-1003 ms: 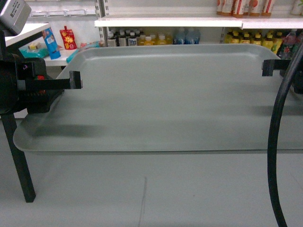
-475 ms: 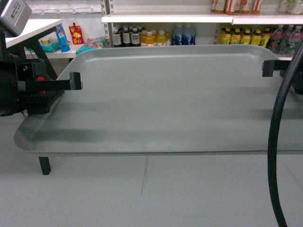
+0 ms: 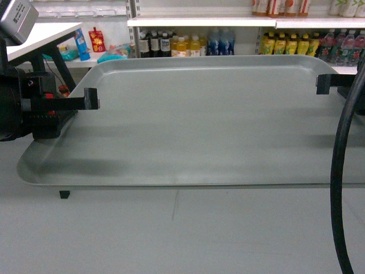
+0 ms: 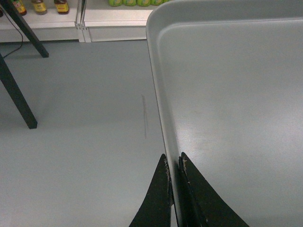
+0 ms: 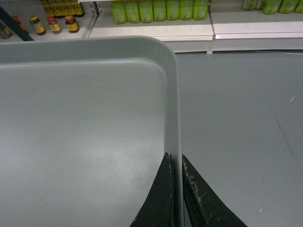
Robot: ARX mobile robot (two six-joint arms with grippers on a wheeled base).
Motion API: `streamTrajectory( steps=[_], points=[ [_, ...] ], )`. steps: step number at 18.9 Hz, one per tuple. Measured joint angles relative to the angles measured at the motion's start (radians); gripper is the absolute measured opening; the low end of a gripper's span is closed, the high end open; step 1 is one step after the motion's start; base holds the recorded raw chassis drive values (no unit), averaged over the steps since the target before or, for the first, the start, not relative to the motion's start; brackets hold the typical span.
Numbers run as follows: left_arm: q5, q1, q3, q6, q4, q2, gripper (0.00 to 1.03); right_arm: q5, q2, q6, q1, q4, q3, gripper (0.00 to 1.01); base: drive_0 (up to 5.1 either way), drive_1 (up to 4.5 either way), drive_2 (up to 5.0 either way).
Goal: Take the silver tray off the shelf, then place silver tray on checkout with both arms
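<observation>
**Silver tray carried between two grippers, above the floor**

1. Floor [image 3: 182, 234]: plain grey, fills the lower part of every view; a faint dark streak at 6 o'clock in the head view.
2. Silver tray [image 3: 199, 125]: large, matte grey, low raised rim, rounded corners. Held level in the air across the centre of the head view, clear of floor and shelving; its right end runs out of frame at 3 o'clock.
3. Shelf [image 3: 199, 21]: white board at 12 o'clock behind the tray, with rows of bottles [image 3: 188, 44] below it.
4. Checkout [image 3: 40, 35]: white tabletop edge at 10 o'clock on black angled legs, well apart from the tray.
5. Black cable [image 3: 341, 171]: thick, hanging at 3 to 5 o'clock.
6. Left gripper [image 4: 174, 189]: at 9 o'clock on the tray; fingers pinched together over the left rim, one inside, one outside.
7. Right gripper [image 5: 176, 189]: at 3 o'clock on the tray; fingers clamped likewise on the right rim.
</observation>
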Motion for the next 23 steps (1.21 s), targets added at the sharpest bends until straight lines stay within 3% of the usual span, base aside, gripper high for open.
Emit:
streamTrajectory(
  steps=[6,23],
  points=[
    [0.001,0.0,0.0,0.0,0.002,0.0,0.03,0.0,0.0,0.0,0.0,0.002,0.0,0.03,0.0,0.0,0.0],
    [0.002,-0.003,0.0,0.0,0.003,0.0,0.03,-0.003,0.0,-0.004,-0.005,0.0,0.0,0.03,-4.9,2.51,2.5]
  ],
)
